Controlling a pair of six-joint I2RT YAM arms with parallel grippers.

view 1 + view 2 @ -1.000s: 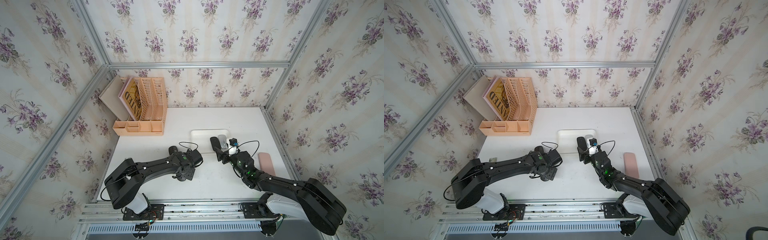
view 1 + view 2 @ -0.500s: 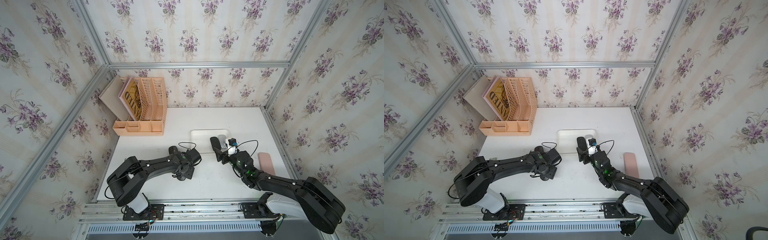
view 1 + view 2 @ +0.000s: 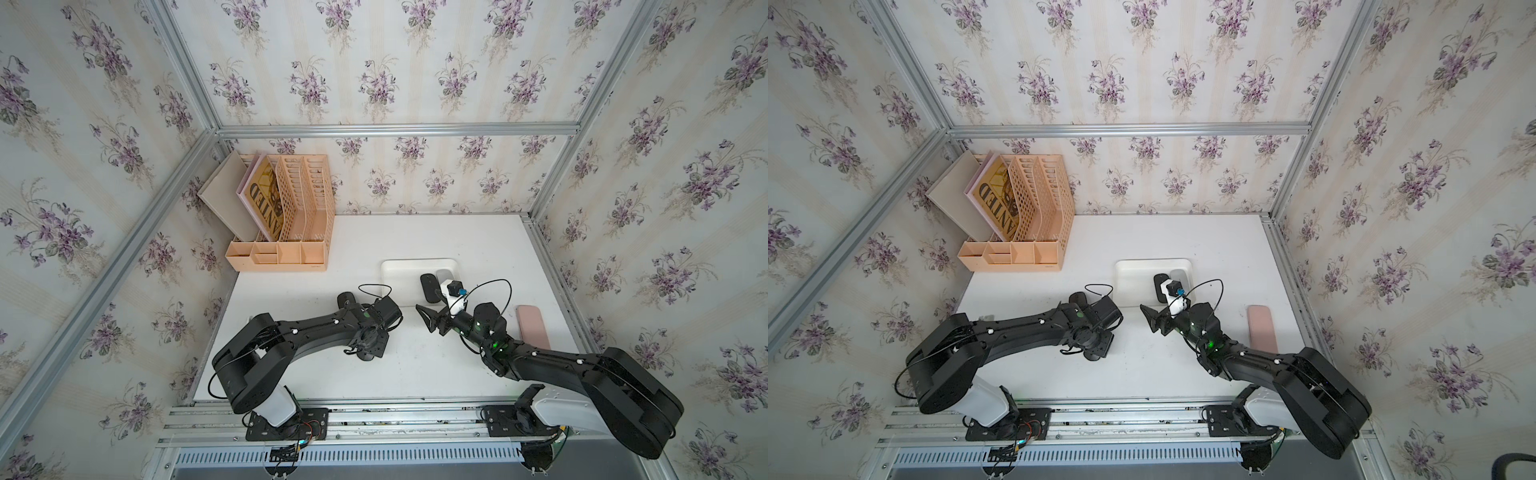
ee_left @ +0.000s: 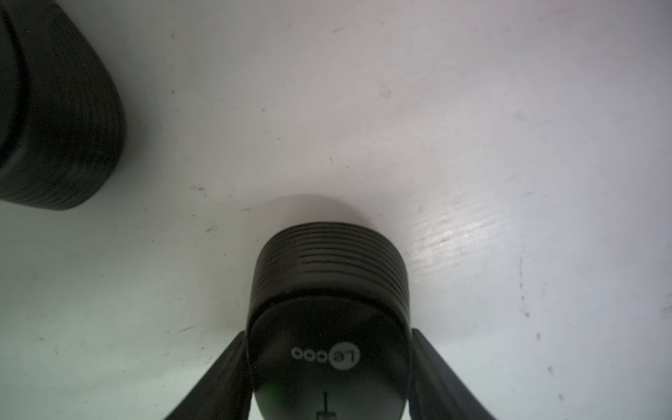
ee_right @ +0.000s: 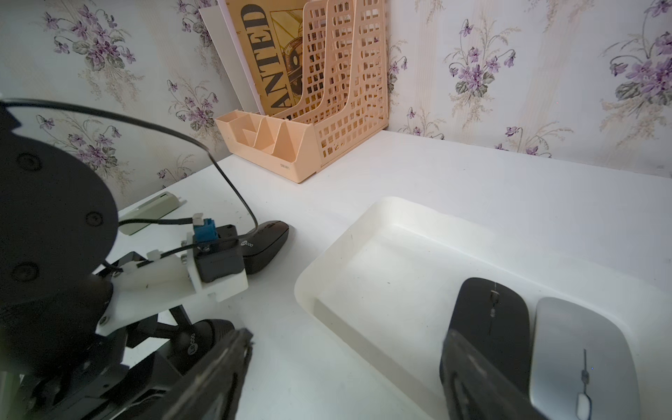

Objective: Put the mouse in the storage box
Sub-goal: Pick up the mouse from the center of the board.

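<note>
The black mouse (image 4: 329,291) was clamped across its ribbed flanks by the left gripper (image 4: 329,336), low on the table (image 4: 472,109) and well short of the storage box (image 5: 363,225). It was judged light, rigid and smooth-shelled, so best pinched at those flanks. Whether it was lifted clear could not be told. The left arm was stretched forward, wrist bent down. The right gripper (image 5: 345,345) was held wide and empty at the box's near edge.

The left arm (image 3: 316,330) is hovering low and outstretched, and the left gripper (image 4: 327,334) is pinching the mouse (image 4: 327,262) between its fingers (image 4: 218,374). The right gripper (image 5: 347,338) is holding its fingers wide apart.
</note>
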